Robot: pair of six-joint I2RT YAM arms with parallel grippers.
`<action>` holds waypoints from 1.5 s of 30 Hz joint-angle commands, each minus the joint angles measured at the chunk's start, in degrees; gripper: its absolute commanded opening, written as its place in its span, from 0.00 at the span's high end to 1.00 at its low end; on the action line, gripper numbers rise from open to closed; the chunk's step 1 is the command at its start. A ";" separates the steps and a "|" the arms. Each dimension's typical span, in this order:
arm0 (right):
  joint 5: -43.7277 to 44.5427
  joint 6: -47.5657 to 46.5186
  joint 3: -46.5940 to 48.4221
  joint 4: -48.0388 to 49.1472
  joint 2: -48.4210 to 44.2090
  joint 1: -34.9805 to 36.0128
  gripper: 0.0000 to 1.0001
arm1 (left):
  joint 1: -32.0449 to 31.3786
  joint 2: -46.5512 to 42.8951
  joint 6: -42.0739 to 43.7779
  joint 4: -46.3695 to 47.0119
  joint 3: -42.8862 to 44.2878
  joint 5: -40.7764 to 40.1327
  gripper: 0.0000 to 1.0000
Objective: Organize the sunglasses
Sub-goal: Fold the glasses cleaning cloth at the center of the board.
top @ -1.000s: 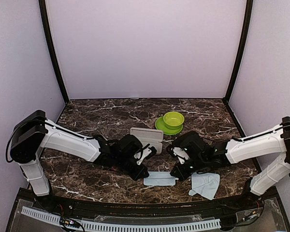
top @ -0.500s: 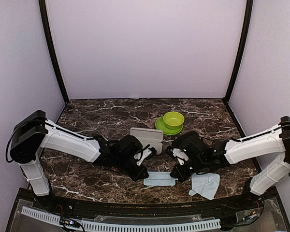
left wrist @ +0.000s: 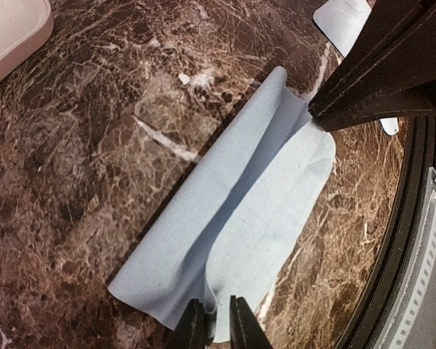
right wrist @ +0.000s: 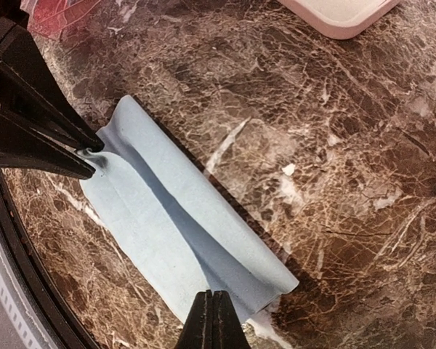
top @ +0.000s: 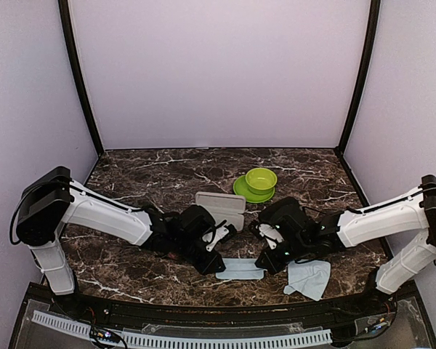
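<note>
**Both arms** stretch low and inward over the dark brown marble table, wrists converging on a light-blue folded cloth that lies just beside the black front rim. The left gripper stands at the cloth's left end, fingers slightly parted with the hem between them. The right gripper, fingers pressed together, pinches the right end. The red-pink sunglasses show only as a translucent corner beyond the left gripper. Behind lie an open pink rectangular case and a green bowl on a saucer. A second pale cloth lies near the right arm.
</note>
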 commanded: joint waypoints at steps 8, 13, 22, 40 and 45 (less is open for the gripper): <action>-0.73 1.44 -2.20 1.84 -1.77 1.15 1.00 | -0.94 -1.01 -0.38 -1.15 -0.99 1.47 0.84; -1.46 1.62 -2.73 2.13 -2.49 1.42 0.99 | -1.30 -1.61 -0.53 -1.05 -1.93 2.31 0.84; -2.43 2.62 -4.22 2.35 -4.28 2.48 0.94 | -1.82 -2.59 -0.09 -0.74 -2.90 4.29 0.83; 3.17 5.49 -5.68 1.07 -9.05 3.00 0.83 | -2.44 -6.45 1.33 -1.34 -4.05 3.86 0.62; 7.77 6.11 -2.47 -0.76 -6.40 2.47 0.72 | -2.15 -7.63 1.42 -2.84 -2.85 1.18 0.57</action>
